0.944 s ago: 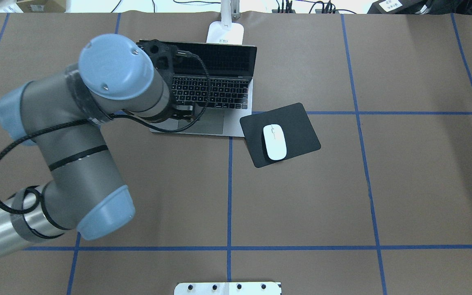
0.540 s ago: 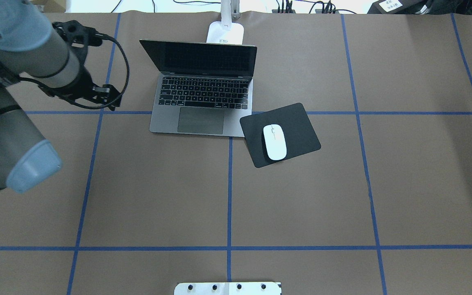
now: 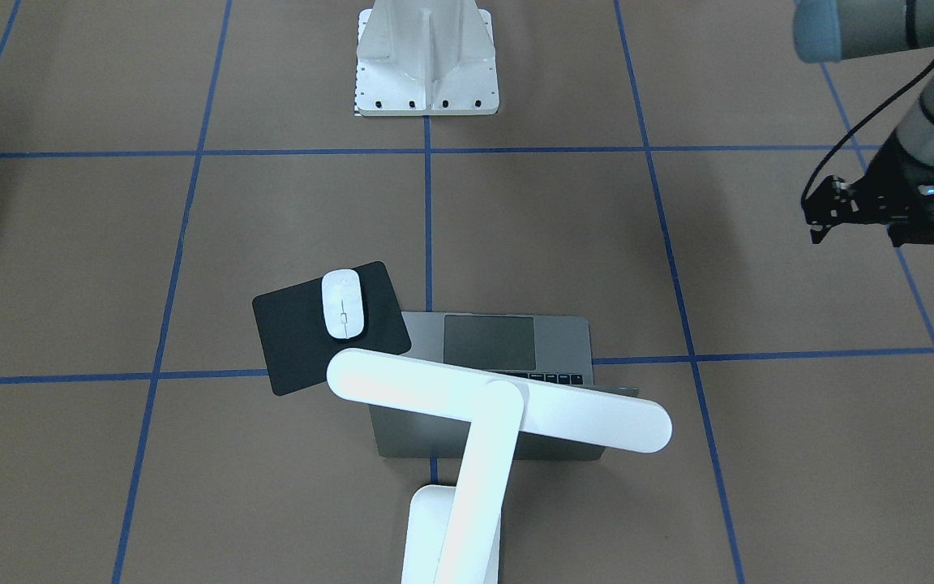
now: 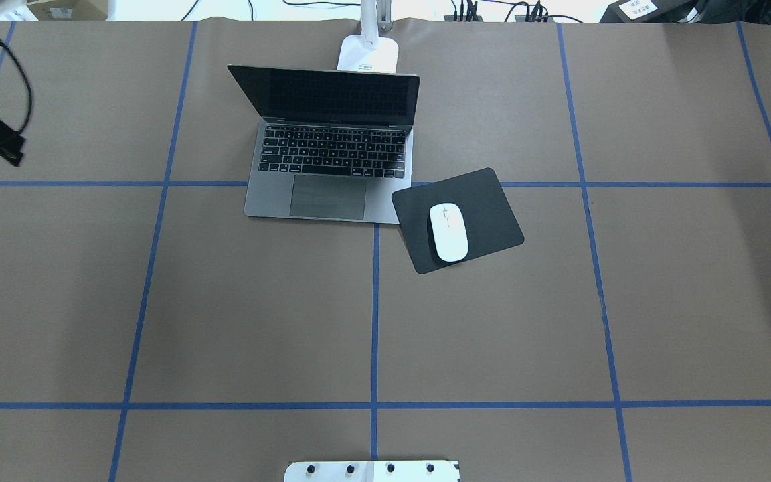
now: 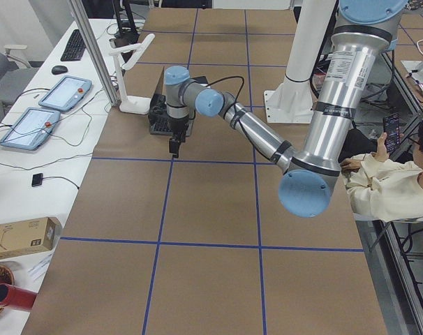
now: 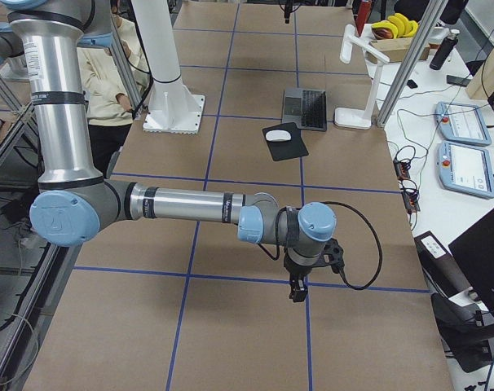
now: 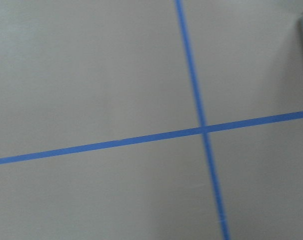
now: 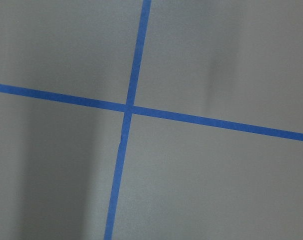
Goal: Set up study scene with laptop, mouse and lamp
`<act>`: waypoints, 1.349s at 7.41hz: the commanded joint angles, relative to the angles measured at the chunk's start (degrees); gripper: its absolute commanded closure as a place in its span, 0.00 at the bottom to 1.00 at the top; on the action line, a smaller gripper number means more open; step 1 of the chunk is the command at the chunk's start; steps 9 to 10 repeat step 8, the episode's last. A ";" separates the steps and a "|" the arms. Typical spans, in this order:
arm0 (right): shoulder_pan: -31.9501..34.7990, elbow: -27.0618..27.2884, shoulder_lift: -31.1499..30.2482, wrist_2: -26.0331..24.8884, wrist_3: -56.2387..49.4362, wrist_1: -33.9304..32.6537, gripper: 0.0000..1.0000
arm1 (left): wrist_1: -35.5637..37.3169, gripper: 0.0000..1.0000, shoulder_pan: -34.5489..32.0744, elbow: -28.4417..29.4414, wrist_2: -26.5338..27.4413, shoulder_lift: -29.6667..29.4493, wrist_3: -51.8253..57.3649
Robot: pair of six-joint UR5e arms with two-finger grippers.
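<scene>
The laptop sits open on the brown table, screen dark, keys & trackpad toward the robot. The lamp stands w/ its base just behind the laptop's lid, on the side away from the robot. Its long bar head hangs above the laptop and hides most of the keyboard in the front-facing view. The mouse lies on a black mat just off the laptop's front corner on the robot's right. The mat is turned at an angle to the laptop, and one mat corner touches that laptop corner. The left gripper hangs fingers-down above the table, well apart from the laptop on the robot's left; whether its fingers are spread or closed can't be told. The right gripper hangs well apart from the laptop on the robot's right, near crossing lines of blue tape. It shows in the side view only, and its fingers are spread. A white bolted pedestal stands at the robot's edge of the table, opposite the laptop.
</scene>
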 commanded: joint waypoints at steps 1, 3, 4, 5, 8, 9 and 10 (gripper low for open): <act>0.76 -0.01 -0.77 0.08 -0.26 0.01 0.00 | -0.24 0.01 -10.23 7.19 -5.28 3.36 15.29; 1.28 0.52 -1.38 0.08 -0.34 0.01 0.00 | -1.81 0.01 -18.94 16.87 -7.87 3.72 27.61; 1.55 0.78 -1.91 0.08 -0.43 0.62 0.00 | -4.17 0.01 -21.94 21.78 -8.30 3.81 32.28; 1.55 0.61 -2.00 -0.09 -0.26 1.32 0.00 | -7.85 0.01 -24.49 27.75 -8.66 3.81 35.89; 2.25 1.04 -2.70 -0.09 -0.52 2.81 0.00 | -13.07 0.01 -27.42 34.22 -8.66 3.72 38.39; 2.25 1.04 -2.70 -0.09 -0.52 2.81 0.00 | -13.07 0.01 -27.42 34.22 -8.66 3.72 38.39; 2.25 1.04 -2.70 -0.09 -0.52 2.81 0.00 | -13.07 0.01 -27.42 34.22 -8.66 3.72 38.39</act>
